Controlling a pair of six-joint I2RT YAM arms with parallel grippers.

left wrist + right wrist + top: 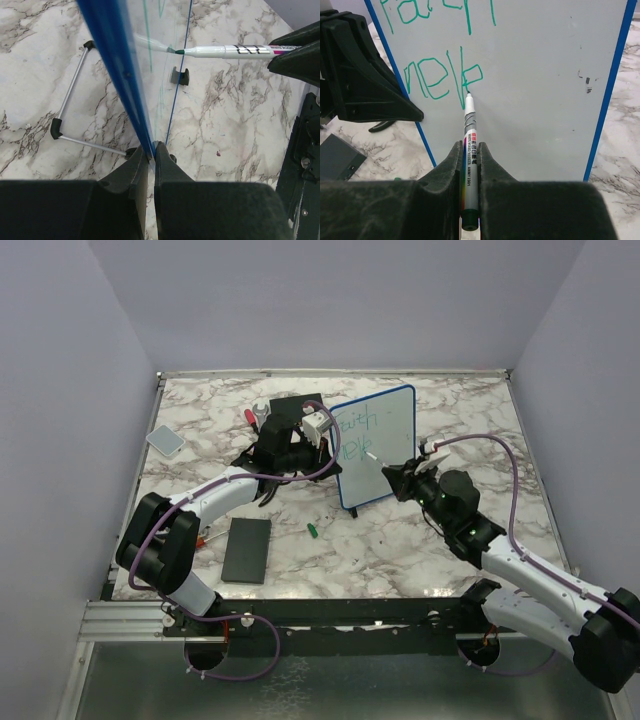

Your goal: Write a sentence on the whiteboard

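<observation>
The whiteboard (pixel 378 445) stands upright a little far of the table's (pixel 450 550) middle, between the two arms. It is a white rectangle in a blue frame with rounded corners, on small black feet, with a wire prop (pixel 70 100) behind it. The sentence (pixel 442 77) runs in thin green handwriting over two lines on the left half of the face; the lower line looks like "help", and the upper one looks like "Faith". A few small dark specks mark the right side. The left gripper (pixel 151 155) has its jaws pinching the board's left blue edge. The right gripper (pixel 470 150) has its jaws clamped on a marker (pixel 469 125), whose tip touches the face at the last letter of the lower line
</observation>
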